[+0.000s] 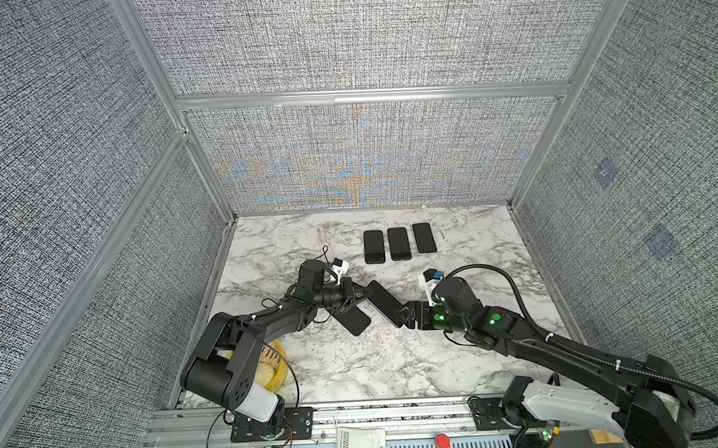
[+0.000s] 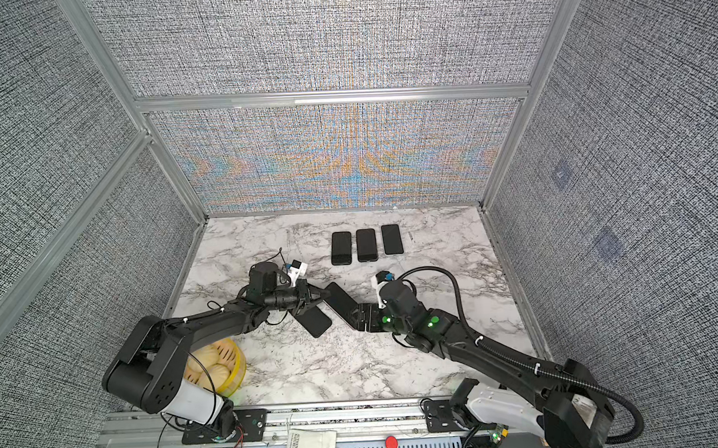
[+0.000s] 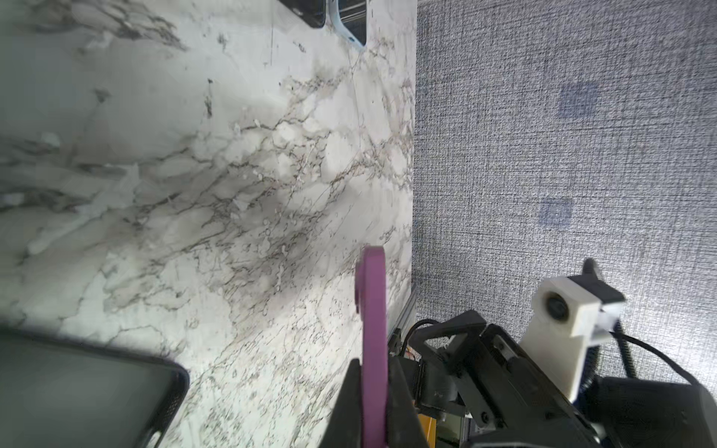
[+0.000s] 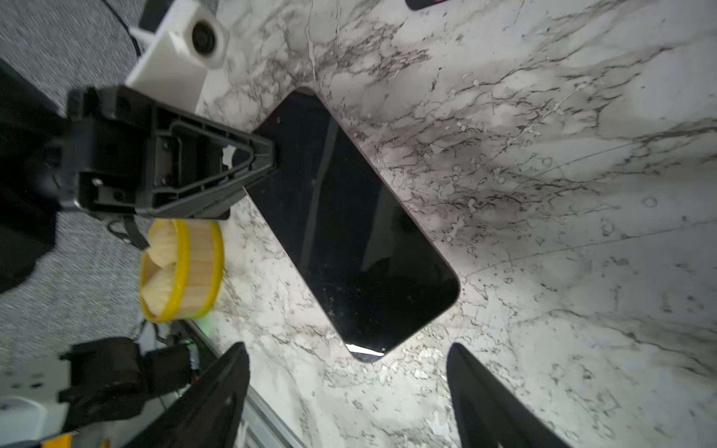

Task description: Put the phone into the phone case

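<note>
The phone [image 1: 383,303] [image 2: 342,302] is a black-screened slab with a purple rim, lying slantwise over the middle of the marble table. My left gripper [image 1: 364,293] [image 2: 326,294] is shut on its far end. The left wrist view shows the purple edge [image 3: 373,318] pinched between the jaws of that gripper [image 3: 372,364]. My right gripper [image 1: 401,314] [image 4: 347,347] stands open, its fingertips on either side of the phone's near end [image 4: 349,217] without touching it. The black phone case [image 1: 353,319] [image 2: 315,320] [image 3: 85,391] lies flat on the table below my left gripper.
Three dark phones [image 1: 399,243] [image 2: 366,244] lie in a row at the back of the table. A yellow basket of buns [image 1: 274,368] [image 2: 218,366] [image 4: 182,267] sits at the front left under the left arm. Grey fabric walls close three sides.
</note>
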### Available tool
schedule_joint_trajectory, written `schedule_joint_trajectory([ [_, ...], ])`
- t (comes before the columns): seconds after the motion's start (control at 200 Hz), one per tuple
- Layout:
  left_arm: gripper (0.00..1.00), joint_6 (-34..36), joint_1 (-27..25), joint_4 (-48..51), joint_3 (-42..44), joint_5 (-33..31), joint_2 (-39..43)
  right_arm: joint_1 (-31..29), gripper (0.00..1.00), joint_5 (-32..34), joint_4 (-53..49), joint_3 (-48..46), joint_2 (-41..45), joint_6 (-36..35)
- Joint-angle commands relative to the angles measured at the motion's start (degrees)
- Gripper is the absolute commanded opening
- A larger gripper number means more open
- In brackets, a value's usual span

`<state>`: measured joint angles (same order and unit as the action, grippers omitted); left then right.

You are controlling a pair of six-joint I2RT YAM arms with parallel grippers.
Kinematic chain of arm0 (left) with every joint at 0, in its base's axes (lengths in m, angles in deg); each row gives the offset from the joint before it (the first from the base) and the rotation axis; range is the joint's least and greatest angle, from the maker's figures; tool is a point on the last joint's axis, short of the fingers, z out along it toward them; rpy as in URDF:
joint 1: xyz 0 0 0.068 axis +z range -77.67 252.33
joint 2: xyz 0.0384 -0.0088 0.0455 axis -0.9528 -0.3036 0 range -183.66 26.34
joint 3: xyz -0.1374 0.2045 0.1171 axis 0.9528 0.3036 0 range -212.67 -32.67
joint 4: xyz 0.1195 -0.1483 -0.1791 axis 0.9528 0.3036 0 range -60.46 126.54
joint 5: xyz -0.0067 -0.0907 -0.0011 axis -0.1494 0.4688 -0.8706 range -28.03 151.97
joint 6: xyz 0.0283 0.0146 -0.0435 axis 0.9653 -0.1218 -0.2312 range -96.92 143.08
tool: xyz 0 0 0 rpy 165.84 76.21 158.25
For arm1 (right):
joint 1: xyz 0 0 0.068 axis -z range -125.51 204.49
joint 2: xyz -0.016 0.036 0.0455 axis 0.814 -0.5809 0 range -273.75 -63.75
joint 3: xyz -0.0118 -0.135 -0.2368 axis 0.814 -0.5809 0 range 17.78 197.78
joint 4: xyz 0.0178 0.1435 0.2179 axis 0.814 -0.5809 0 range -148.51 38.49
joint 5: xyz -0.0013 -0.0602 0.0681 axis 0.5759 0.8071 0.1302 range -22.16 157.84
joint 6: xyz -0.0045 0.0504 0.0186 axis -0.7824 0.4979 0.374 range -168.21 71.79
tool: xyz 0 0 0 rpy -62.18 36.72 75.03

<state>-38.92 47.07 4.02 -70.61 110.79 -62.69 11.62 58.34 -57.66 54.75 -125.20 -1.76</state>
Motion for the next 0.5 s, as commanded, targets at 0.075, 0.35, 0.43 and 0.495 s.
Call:
schedule_joint_trajectory([
  [0.075,0.0,-8.63,1.67,-15.78,0.04,2.81,-1.88,2.83,0.8,-5.97,15.13,-5.08,2.77,12.48],
  [0.35,0.0,-23.53,3.15,-41.25,3.44,1.57,-8.75,6.98,0.78,-13.24,37.4,-11.46,-4.28,21.02],
  [0.43,0.0,-28.81,3.11,-52.27,4.62,0.59,-12.66,7.58,0.75,-14.69,44.39,-12.43,-7.54,22.74],
  [0.495,0.0,-30.66,3.15,-54.51,4.69,1.06,-14.85,8.05,0.72,-15.0,48.99,-13.31,-9.76,23.83],
])
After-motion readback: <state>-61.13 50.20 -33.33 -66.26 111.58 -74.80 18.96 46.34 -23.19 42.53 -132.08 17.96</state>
